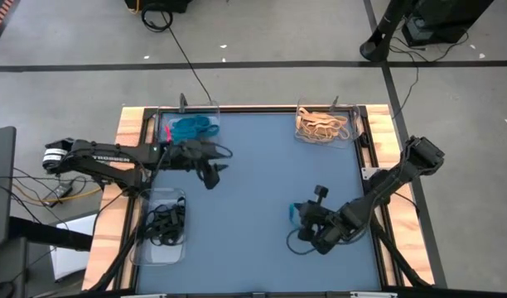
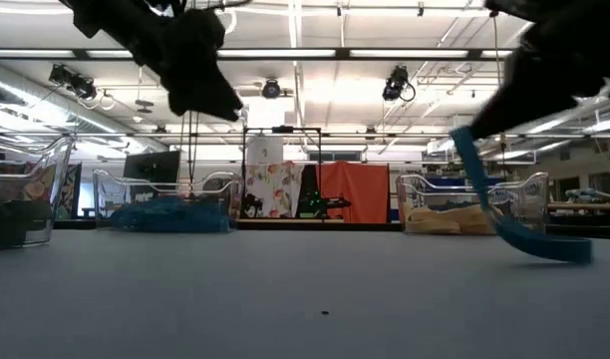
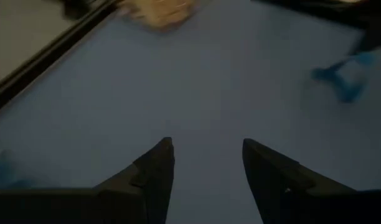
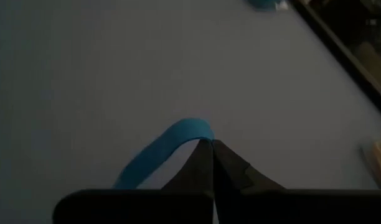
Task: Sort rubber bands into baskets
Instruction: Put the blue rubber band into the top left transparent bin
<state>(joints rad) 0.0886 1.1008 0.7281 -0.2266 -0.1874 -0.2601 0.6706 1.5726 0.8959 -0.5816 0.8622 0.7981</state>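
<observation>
The right gripper has its fingers pressed together on one end of a blue rubber band, which trails away from the fingertips as a long strip; in the low view the band hangs slanted from the gripper with its far end just at the blue mat, so it looks barely lifted. From this gripper, the tray of blue bands lies well away across the mat, diagonally toward the far left corner, while the tray of tan bands is straight ahead on the gripper's own side and the tray of black bands sits across at the near left. The coming move is judged to be a short carry toward the middle, to hand the band over to the left gripper. The left gripper, fingers apart and holding nothing, hovers just beside the blue tray and is the nearer arm to it.
</observation>
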